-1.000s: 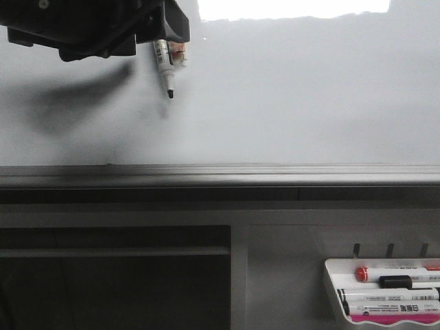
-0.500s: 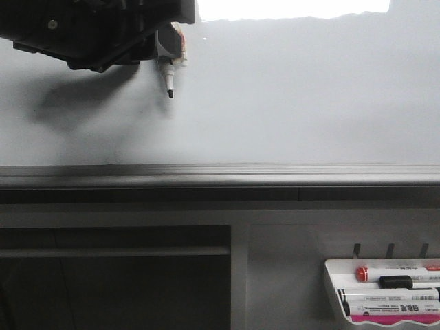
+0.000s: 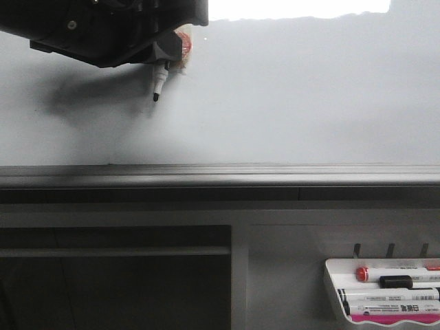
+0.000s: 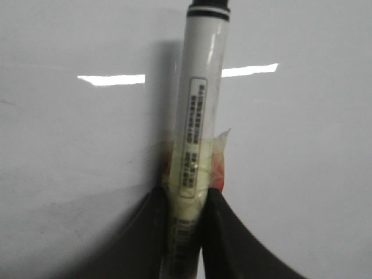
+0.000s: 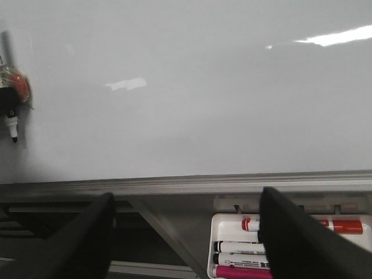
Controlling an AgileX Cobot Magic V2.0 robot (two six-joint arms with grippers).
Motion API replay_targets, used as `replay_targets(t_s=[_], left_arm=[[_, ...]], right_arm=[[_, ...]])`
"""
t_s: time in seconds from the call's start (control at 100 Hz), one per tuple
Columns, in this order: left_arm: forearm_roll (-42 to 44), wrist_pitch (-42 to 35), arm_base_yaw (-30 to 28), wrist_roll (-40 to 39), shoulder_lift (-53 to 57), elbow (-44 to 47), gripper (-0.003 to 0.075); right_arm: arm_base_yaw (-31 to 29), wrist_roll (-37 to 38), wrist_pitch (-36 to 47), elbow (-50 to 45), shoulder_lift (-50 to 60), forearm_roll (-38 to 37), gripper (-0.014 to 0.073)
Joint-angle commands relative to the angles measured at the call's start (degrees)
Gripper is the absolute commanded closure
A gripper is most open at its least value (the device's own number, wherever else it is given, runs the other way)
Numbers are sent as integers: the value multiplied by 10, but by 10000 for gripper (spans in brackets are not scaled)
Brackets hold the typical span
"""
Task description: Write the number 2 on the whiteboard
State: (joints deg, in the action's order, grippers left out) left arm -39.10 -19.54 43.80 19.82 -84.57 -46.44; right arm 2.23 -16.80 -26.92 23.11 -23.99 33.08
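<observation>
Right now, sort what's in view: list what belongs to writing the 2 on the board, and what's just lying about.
For the job:
- whiteboard, still blank, no 2 on it
- marker, clamped in the left tool, tip at the board

Lying about:
- white tray of spare markers below the board
- right tool, open and holding nothing

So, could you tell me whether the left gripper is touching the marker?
Touching. The left wrist view shows the left gripper with its fingers closed against the marker, no gap visible.

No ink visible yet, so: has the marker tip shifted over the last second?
Yes. The marker tip went slightly left, staying about as far above the whiteboard's grey strip.
</observation>
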Motion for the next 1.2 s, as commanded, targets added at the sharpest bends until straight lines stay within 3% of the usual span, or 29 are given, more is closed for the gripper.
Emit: replay_targets(t_s=[0.0,0.2,0.38,0.55,0.81,1.19], left_arm=[[16,-4,-1,-1,24,-16,741],[135,88,12,-1,82,-16,741],[287,253,56,-1,139,-16,741],[361,332,120,-1,151,-16,741],[417,343,198,-1,151,-16,741],[437,319,206,-1,147,-54,741]], right_arm=[[-4,-7,28,20,-9,9,130],[-4,-20,-2,20,-11,30,130],[9,-202,-100,43,-45,197,130],[14,-313,-183,88,-109,302,130],[14,-338,-298,169,-206,313,130],[14,-367,-409,214,-313,347,130]])
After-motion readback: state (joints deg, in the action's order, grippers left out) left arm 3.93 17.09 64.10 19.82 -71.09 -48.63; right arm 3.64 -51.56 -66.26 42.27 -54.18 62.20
